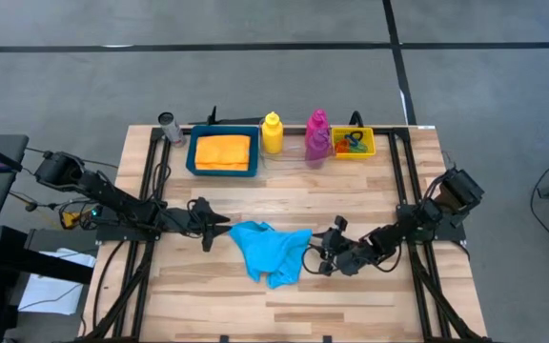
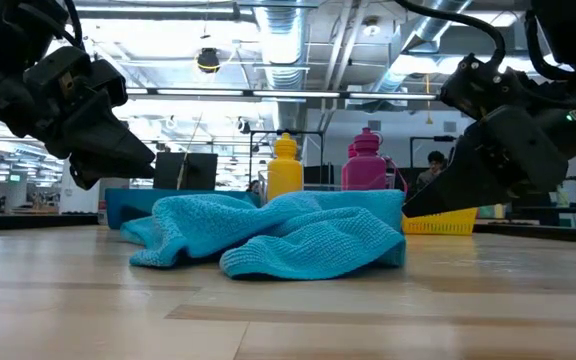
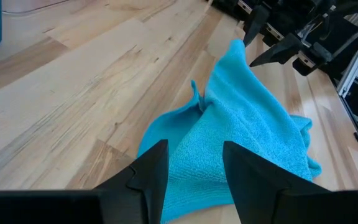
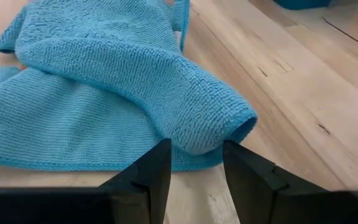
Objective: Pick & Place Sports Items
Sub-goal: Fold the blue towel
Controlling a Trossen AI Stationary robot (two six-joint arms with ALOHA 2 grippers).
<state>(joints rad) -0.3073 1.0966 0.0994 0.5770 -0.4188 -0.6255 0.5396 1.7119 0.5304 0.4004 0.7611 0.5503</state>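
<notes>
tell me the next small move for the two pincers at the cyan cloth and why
Probably ease just the right one in and shut it on the cloth's edge, keeping the left still. The left pincer and right pincer stand open on opposite sides of the crumpled cyan cloth, which lies loose on the table, held by neither.

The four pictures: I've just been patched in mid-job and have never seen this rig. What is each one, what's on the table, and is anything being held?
This is a two-armed robot at a wooden table. One picture looks straight down from above, one looks level across the tabletop, and the other two come from cameras on each arm's wrist, looking past that arm's own two dark fingers.

In the middle lies a crumpled cyan cloth. The left gripper and the right gripper sit low on either side of it, both open, holding nothing.

Along the far edge stand a blue tray with an orange cloth in it, a yellow bottle, a magenta bottle with a purple bottle against it, and a small yellow bin with coloured rings.
</notes>
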